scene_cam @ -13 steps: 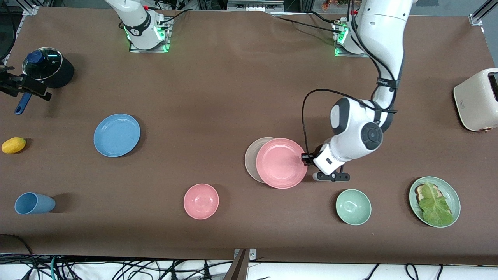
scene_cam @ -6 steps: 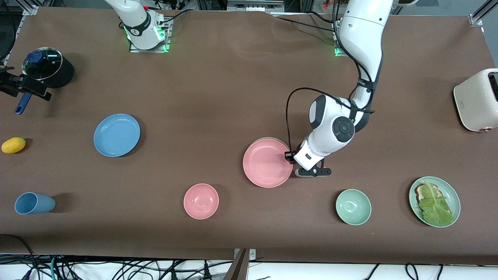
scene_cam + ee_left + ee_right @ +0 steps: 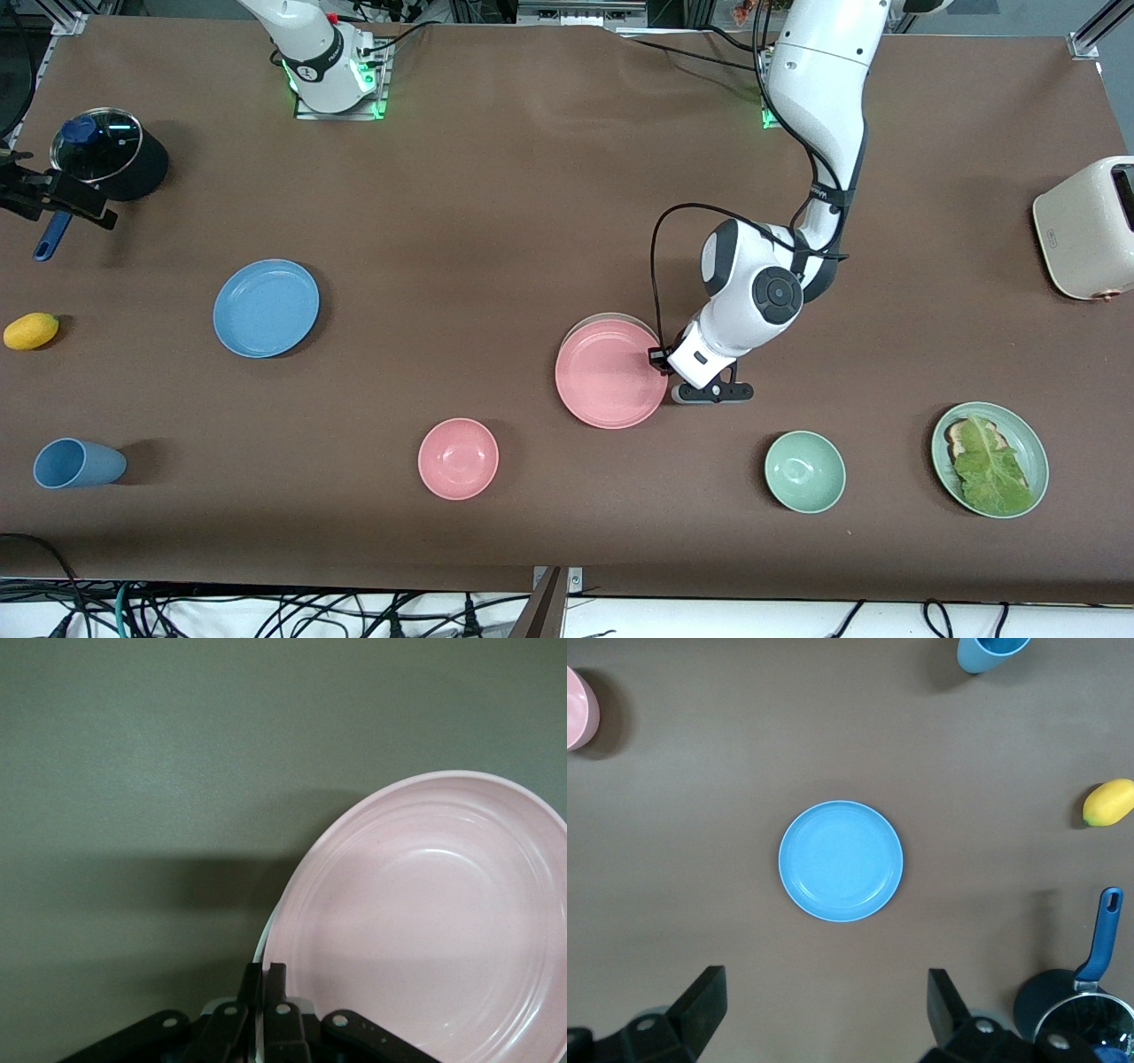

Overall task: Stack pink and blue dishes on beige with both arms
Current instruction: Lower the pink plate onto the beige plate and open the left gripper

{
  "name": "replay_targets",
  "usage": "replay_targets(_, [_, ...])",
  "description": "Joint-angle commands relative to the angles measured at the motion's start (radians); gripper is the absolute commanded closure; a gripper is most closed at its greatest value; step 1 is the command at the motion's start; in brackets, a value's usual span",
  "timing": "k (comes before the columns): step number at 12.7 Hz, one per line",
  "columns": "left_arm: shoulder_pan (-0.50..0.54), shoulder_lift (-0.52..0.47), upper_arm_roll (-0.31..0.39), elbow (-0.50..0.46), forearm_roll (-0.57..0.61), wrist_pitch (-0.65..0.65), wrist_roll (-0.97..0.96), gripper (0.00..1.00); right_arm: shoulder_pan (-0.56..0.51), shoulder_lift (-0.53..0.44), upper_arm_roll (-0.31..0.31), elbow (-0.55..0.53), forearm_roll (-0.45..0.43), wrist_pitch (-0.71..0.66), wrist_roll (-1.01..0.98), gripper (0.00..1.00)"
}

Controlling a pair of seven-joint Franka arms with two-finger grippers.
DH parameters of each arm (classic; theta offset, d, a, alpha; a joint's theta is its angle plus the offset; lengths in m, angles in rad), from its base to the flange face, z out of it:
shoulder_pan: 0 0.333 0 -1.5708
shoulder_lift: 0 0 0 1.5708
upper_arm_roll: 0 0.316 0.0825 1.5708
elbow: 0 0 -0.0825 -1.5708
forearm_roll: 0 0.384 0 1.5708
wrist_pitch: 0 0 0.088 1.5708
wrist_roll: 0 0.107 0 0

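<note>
Only a thin sliver of the beige plate (image 3: 595,320) shows, the pink plate (image 3: 610,374) lying on it near the middle of the desk (image 3: 532,221), its edge pinched in the closed fingers of the left gripper (image 3: 264,992). The pale green plate (image 3: 1031,443) holds toast under a lettuce leaf. The plain blue plate (image 3: 841,860) lies bare toward the right arm's end, below the right gripper (image 3: 824,1010), fingers spread wide and empty.

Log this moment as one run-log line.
left gripper: shut on pink plate over beige plate | right gripper: open above blue plate
</note>
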Motion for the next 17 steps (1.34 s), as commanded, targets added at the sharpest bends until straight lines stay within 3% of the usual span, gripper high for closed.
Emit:
replay_targets(1, [-0.011,-0.019,0.009,-0.029,0.024,0.016,-0.009,1.00,-0.008,0.004,0.002,0.019,0.009,-0.024,-0.008,0.00])
replay_targets(9, [0.005,-0.073,0.016,-0.090,0.022,0.007,0.108,1.00,-0.008,0.003,0.002,0.019,0.012,-0.026,-0.003,0.00])
replay_targets(11, [0.005,-0.063,0.017,-0.081,0.021,0.007,0.107,0.66,-0.008,0.003,0.002,0.019,0.012,-0.026,-0.005,0.00])
replay_targets(12, [0.005,-0.060,0.017,-0.078,0.021,0.008,0.105,0.23,-0.008,0.004,0.002,0.019,0.012,-0.026,-0.005,0.00])
replay_targets(13, [0.005,-0.060,0.017,-0.076,0.021,0.010,0.104,0.17,-0.008,0.003,0.002,0.019,0.012,-0.026,-0.005,0.00])
replay_targets(16, [0.005,-0.060,0.019,-0.076,0.021,0.012,0.104,0.12,-0.008,0.004,0.002,0.019,0.012,-0.026,-0.005,0.00])
replay_targets(17, [0.010,-0.066,0.020,-0.075,0.021,0.012,0.099,0.04,-0.008,0.004,0.002,0.019,0.012,-0.026,-0.005,0.00])
